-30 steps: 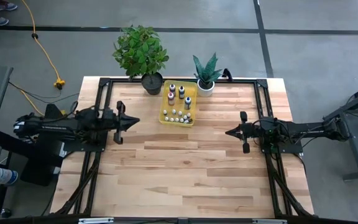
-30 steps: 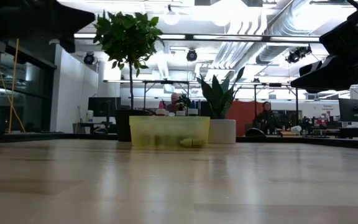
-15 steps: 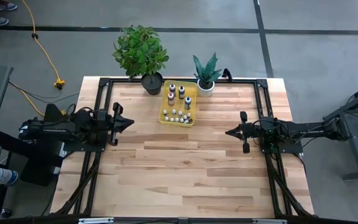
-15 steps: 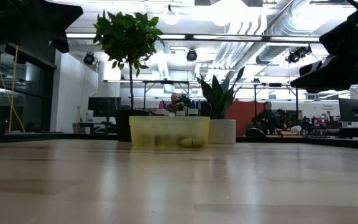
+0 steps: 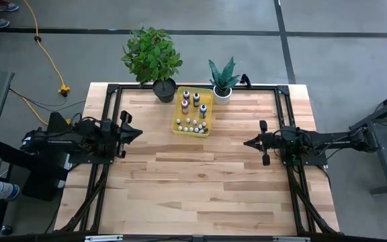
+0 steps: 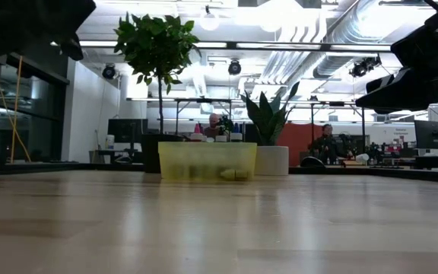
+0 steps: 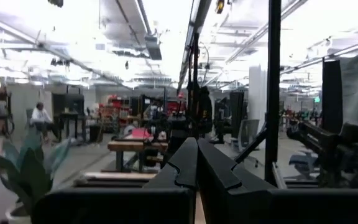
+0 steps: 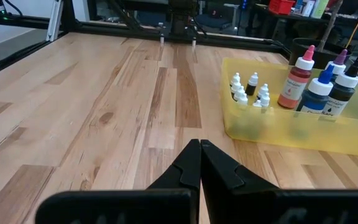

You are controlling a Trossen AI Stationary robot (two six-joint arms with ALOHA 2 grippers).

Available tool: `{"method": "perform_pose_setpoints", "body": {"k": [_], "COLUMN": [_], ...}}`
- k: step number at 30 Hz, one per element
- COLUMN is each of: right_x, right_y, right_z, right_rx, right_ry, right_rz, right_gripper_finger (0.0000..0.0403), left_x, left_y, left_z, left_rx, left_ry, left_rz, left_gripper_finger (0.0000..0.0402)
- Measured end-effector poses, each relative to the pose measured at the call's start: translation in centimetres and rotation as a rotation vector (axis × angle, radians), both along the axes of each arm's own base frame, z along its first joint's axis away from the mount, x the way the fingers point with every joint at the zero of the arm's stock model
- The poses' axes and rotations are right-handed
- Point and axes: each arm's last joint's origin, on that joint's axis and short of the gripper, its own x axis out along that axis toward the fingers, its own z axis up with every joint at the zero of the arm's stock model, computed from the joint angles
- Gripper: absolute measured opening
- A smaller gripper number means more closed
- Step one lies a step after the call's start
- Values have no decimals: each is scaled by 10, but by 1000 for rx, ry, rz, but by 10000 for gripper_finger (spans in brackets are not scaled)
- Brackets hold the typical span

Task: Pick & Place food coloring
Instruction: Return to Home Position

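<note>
Two grippers, both pinched closed and empty: right gripper (image 8: pixel 199 144) over the table (image 8: pixel 104 112), left gripper (image 7: pixel 197 143) across from it. Farther on, food coloring (image 8: pixel 294 87) stands inside the yellow bin (image 8: pixel 278 130); labels unreadable, bottle bases blurred behind its wall.

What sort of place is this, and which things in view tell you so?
Probably an open-plan robotics lab or workshop: exposed ceiling ducts, monitors and a person beyond a wooden table flanked by the left arm and right arm.
</note>
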Motion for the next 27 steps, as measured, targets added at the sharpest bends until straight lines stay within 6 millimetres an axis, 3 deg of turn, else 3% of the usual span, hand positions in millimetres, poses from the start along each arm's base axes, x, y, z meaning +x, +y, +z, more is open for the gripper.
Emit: {"method": "perform_pose_setpoints", "body": {"k": [9,27], "right_x": [0,0], "right_y": [0,0], "right_z": [0,0], "right_rx": [0,0], "right_ry": [0,1], "right_rz": [0,0], "right_gripper_finger": [0,0], "left_x": [-6,-1], "left_y": [-2,-1], "left_z": [-1,-23], "left_rx": [105,13], "left_ry": [-10,223], "left_rz": [-9,-33], "left_gripper_finger": [0,0]}}
